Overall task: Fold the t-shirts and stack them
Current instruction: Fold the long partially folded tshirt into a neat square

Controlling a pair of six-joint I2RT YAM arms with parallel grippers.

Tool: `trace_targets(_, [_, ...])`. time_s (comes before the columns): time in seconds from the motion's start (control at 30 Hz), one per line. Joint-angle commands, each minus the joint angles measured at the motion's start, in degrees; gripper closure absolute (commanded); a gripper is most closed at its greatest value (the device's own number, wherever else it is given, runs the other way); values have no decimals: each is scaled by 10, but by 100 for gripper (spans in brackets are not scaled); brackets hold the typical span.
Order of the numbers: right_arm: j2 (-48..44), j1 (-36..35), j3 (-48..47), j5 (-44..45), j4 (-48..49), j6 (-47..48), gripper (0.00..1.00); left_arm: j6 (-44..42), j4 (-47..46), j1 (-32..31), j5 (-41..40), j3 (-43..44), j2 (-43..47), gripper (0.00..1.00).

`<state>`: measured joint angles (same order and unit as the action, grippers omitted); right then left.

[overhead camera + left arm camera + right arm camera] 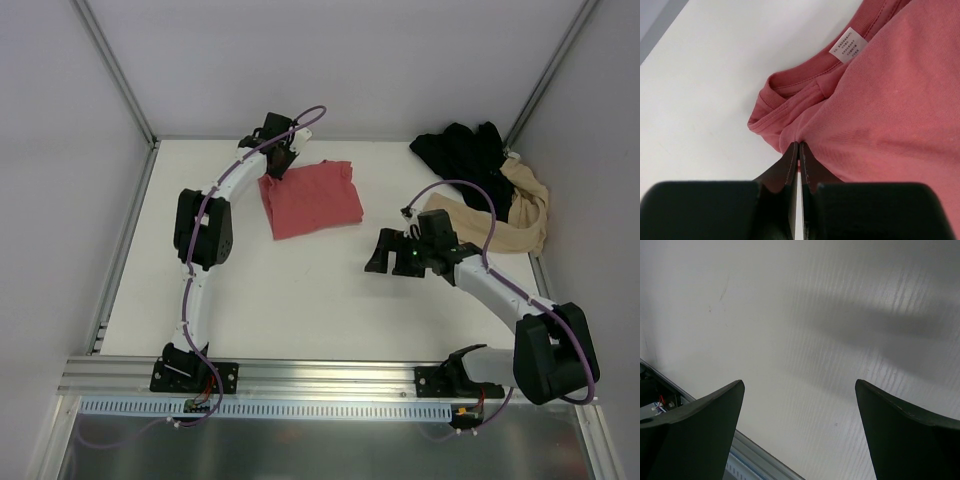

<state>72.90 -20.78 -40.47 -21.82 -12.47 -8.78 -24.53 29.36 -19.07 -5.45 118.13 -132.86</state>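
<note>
Three soft shirts are here. The red shirt (312,198) lies folded flat near the back of the white table (300,300). The black shirt (470,155) and tan shirt (515,215) sit crumpled together in the back right corner. The left gripper (798,149) pinches the red shirt's edge by the collar. The right gripper (800,390) is spread wide over smooth bare table.

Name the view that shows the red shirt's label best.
Left wrist. The white label sits at the collar of the red shirt, close up, its print too small to read. The top external view shows the whole shirt, but no label can be made out. The right wrist view shows table, no shirt.
</note>
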Motion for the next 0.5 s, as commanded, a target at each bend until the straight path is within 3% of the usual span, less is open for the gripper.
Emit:
trace_targets(0.0, [2,-9,-17,6,13,-6,0,12,-9,6,-32,-4,44,100])
trace_targets(0.47, [15,-18,-21,3,21,-11,0,19,9,3,-28,-2,85,100])
